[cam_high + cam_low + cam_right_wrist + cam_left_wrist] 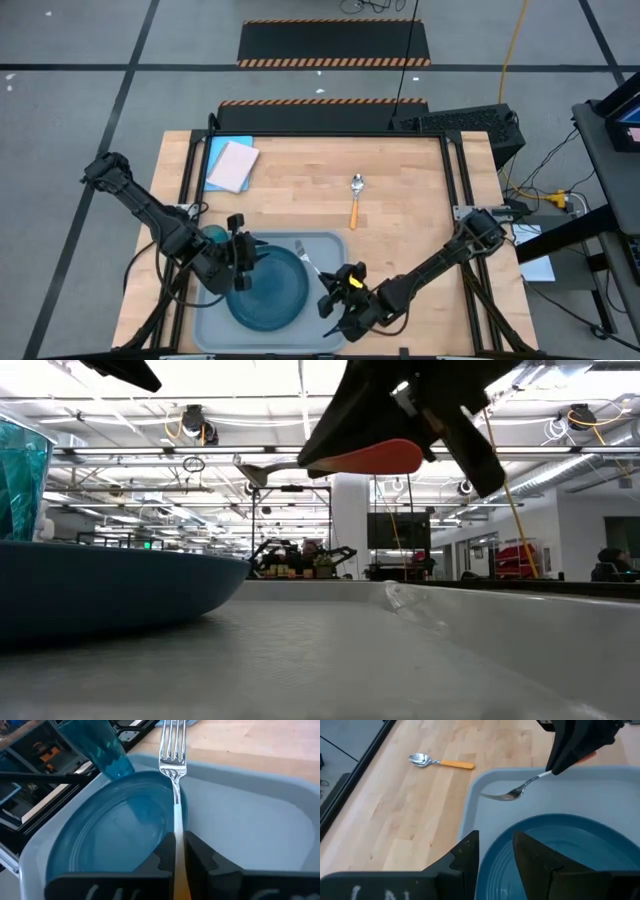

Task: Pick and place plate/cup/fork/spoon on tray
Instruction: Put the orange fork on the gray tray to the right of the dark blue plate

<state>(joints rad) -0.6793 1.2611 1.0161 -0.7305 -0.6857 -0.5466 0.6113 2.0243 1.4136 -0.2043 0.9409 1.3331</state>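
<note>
The pale tray (325, 245) lies at the table's near edge with the dark teal plate (268, 290) in it. The translucent teal cup (213, 238) stands upright by the tray's far left corner, partly behind my left arm. My left gripper (495, 845) hovers open over the plate's left part (560, 845), with nothing between its fingers. My right gripper (177, 837) is shut on the fork (305, 258), over the tray just right of the plate. The orange-handled spoon (355, 197) lies flat on the bare wood beyond the tray. My right gripper pinches the fork between its two fingers where the metal neck (177, 827) meets the red-orange handle (375, 457). The fork runs straight out ahead of the fingers, along them. It hangs clear above the tray, about level, with its tines (172, 740) pointing toward the tray's far edge.
A flat blue-and-pink rectangle (230, 165) lies at the table's far left corner. Bare wood stretches between it and the spoon and to the tray's right. The tray's floor right of the plate (250, 830) is bare.
</note>
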